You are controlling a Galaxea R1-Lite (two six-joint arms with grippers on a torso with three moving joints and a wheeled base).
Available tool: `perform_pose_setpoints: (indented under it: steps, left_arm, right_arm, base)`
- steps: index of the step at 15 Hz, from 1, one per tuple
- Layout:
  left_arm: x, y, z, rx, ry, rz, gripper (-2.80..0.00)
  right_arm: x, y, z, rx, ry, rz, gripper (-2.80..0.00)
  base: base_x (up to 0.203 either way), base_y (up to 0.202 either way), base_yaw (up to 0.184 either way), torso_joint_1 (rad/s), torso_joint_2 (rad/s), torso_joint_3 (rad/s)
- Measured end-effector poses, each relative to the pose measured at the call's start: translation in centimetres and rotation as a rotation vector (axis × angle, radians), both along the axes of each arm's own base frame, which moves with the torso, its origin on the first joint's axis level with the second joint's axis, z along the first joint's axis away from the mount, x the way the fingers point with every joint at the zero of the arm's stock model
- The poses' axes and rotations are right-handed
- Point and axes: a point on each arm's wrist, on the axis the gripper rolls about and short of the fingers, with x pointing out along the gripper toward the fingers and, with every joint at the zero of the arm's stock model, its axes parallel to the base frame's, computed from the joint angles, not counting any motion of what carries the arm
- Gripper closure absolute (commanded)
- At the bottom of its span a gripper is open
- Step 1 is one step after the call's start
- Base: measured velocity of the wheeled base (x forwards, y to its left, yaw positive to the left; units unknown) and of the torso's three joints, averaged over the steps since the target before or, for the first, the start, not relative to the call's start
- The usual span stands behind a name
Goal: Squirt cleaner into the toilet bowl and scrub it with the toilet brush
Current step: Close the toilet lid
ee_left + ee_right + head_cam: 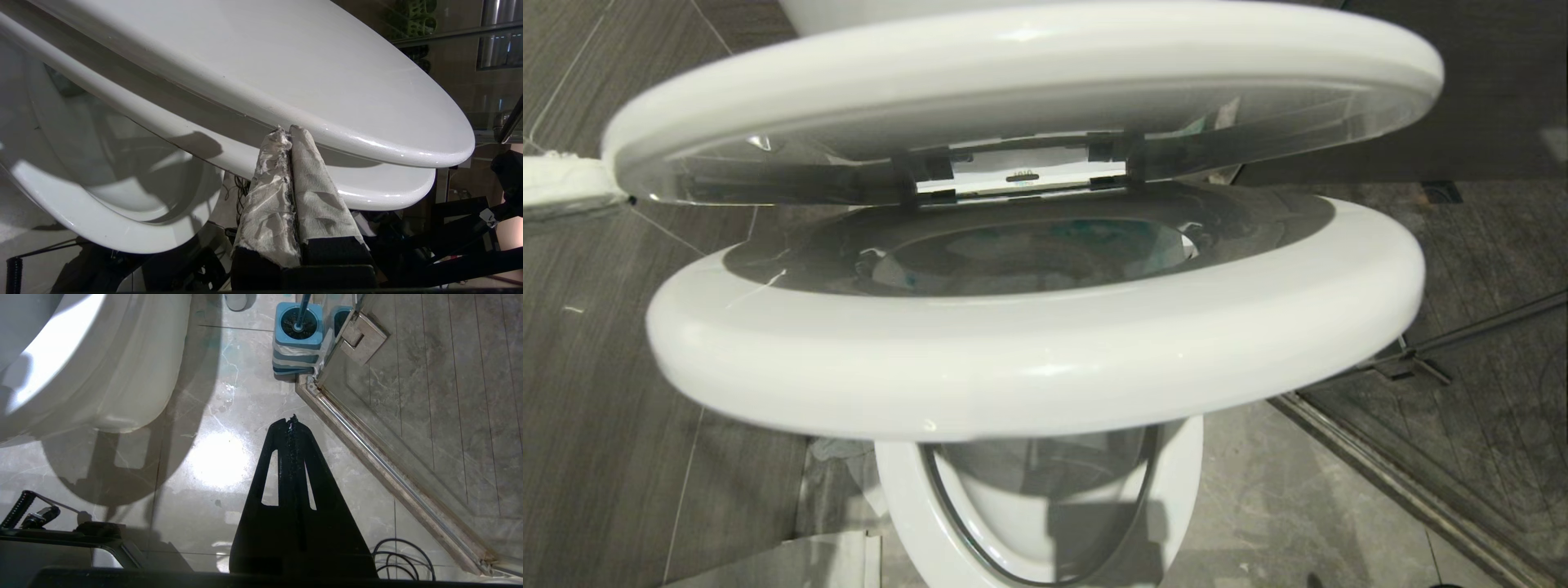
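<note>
So where you're at, as far as I can tell: the squirting part looks done, because there are turquoise smears of cleaner [1094, 233] down inside the toilet bowl [1029, 253], visible in the gap between the seat [1045, 367] and the lid [1013, 73]. Whether it got scrubbed I honestly can't say; the smears look pale and spread around, which could mean scrubbing, but that's a guess. The toilet brush [301, 314] is sitting in its blue stand [295, 347] on the floor, right by the corner of the glass shower door [408, 396], well apart from the bowl, so nobody's holding it right now. Your left gripper [289, 130] is closed with nothing in it, its cloth-wrapped fingers [269, 196] pressed together and the tips right up against the underside edge of the lid, touching or as good as. Lid and seat both hang part-way between up and down, lid above seat, neither one flat. My read is you're on the tidy-up end, dealing with the lid, not the cleaning itself. Your right gripper [292, 421] is also closed and empty, pointing down at the floor between the toilet base and the shower door track, looking parked. What's left, I'd say: get lid and seat settled.
</note>
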Motion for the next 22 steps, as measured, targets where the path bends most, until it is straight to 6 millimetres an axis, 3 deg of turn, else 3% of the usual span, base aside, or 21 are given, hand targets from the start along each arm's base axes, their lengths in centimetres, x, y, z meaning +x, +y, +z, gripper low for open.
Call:
perform_pose_setpoints:
  steps: [17,20,22]
  left_arm:
    - [5.4,-1.0,2.9,0.013,0.054,0.004,0.0]
    - [7.4,-1.3,3.4,0.006,0.058,-0.02,0.0]
    - [9.8,-1.7,4.1,0.017,0.025,-0.038,0.0]
  right_arm:
    - [0.0,0.0,0.0,0.0,0.0,0.0,0.0]
    - [0.0,0.0,0.0,0.0,0.001,0.0,0.0]
    - [0.0,0.0,0.0,0.0,0.0,0.0,0.0]
  base:
    - [0.0,0.0,0.0,0.001,0.0,0.156]
    - [0.0,0.0,0.0,0.002,0.0,0.024]
    - [0.0,0.0,0.0,0.0,0.0,0.0]
